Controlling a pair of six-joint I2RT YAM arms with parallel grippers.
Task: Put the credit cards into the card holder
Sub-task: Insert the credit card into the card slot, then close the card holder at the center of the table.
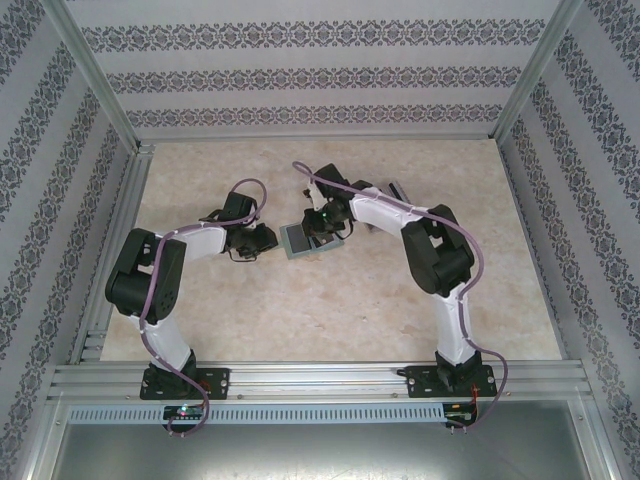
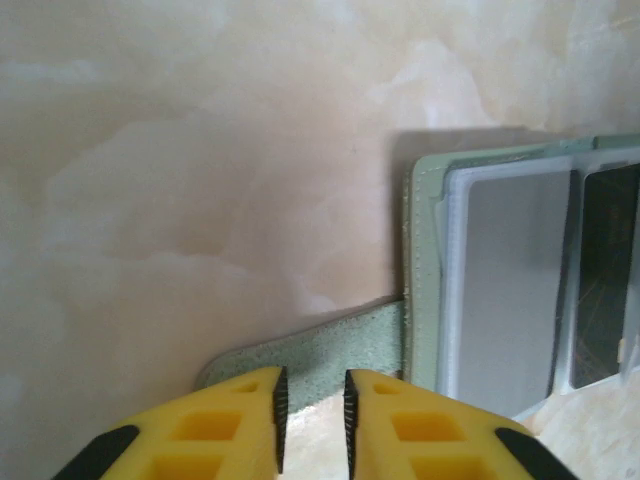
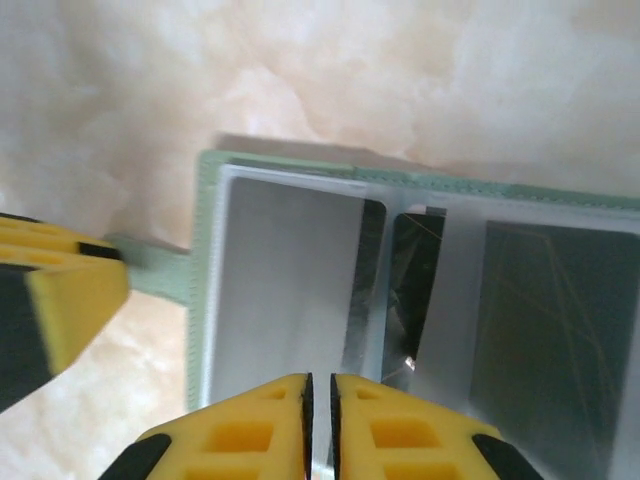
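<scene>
Left arm (image 1: 150, 285) and right arm (image 1: 440, 255) were both elbow-up, forearms folded in toward the card holder (image 1: 297, 241). Left gripper (image 2: 311, 385) sat low just off the card holder's left edge, jaws a narrow gap apart. Right gripper (image 3: 320, 385) pointed down over the card holder's open inside, fingers almost together; couldn't tell if pinching anything.

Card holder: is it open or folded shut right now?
Open. The card holder lies spread, grey inner pockets facing up in both wrist views.
</scene>
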